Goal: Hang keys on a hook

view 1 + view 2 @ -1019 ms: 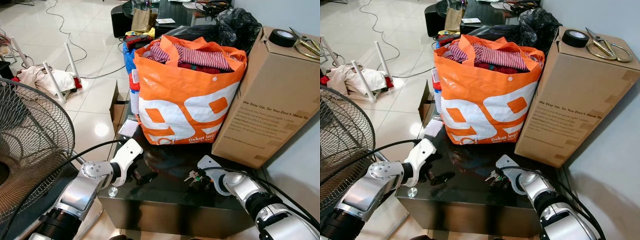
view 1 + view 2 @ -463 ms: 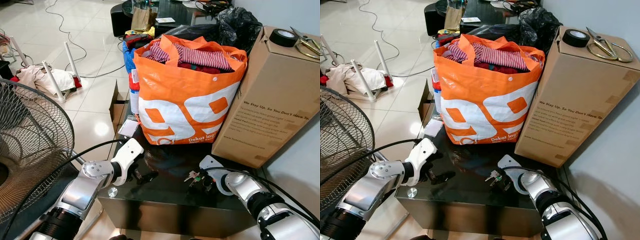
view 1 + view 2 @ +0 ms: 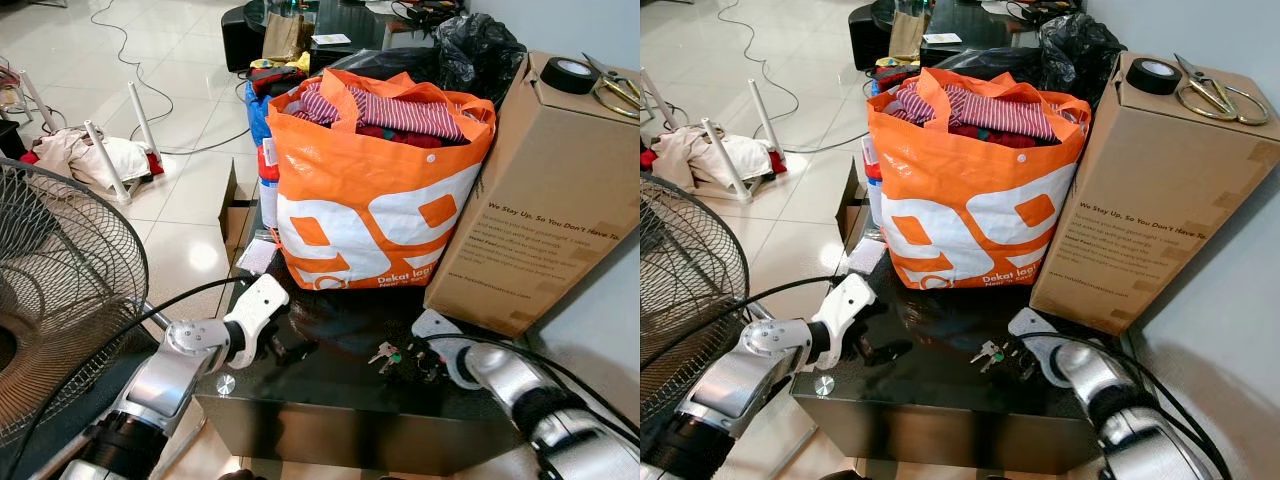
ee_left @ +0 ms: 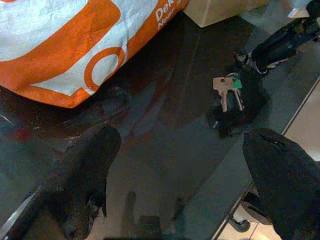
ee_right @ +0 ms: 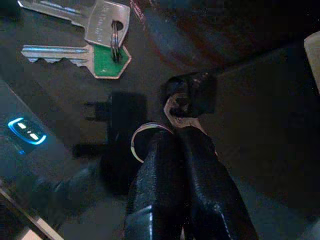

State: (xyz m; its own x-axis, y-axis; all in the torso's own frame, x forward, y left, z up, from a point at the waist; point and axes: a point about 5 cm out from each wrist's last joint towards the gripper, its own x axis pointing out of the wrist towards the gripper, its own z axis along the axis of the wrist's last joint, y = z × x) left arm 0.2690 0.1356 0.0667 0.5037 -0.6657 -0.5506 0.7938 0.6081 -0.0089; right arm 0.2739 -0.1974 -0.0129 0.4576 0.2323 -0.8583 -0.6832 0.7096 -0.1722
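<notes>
The keys (image 5: 85, 37) lie flat on the dark glass bench (image 3: 330, 400), near its front edge: two silver keys, one with a green head cover, joined by a small ring, with a second ring and a black clip trailing toward the right pincer (image 5: 175, 137). In the head views the bunch (image 3: 385, 354) sits between the two arms, at about 9 o'clock from the right pincer (image 3: 425, 352).

The right pincer is clenched, its two black fingers (image 5: 200, 170) pressed together with their tips at the ring and clip end of the bunch; whether they actually pinch the ring I cannot tell. The keys themselves rest on the glass.

The left pincer (image 4: 180, 165) is spread wide, its fingers (image 4: 85, 165) low over the bench and holding nothing, with the keys (image 4: 227, 90) beyond it. In the head views it (image 3: 285, 348) rests at about 9 o'clock from the keys.

Farther back on the bench stands an orange bag (image 3: 370, 200) stuffed with clothes, and at its 3 o'clock a tall carton (image 3: 540, 200) with a tape roll (image 3: 565, 75) and scissors (image 3: 615, 90) on top. A fan (image 3: 60, 290) stands on the floor at far left.
</notes>
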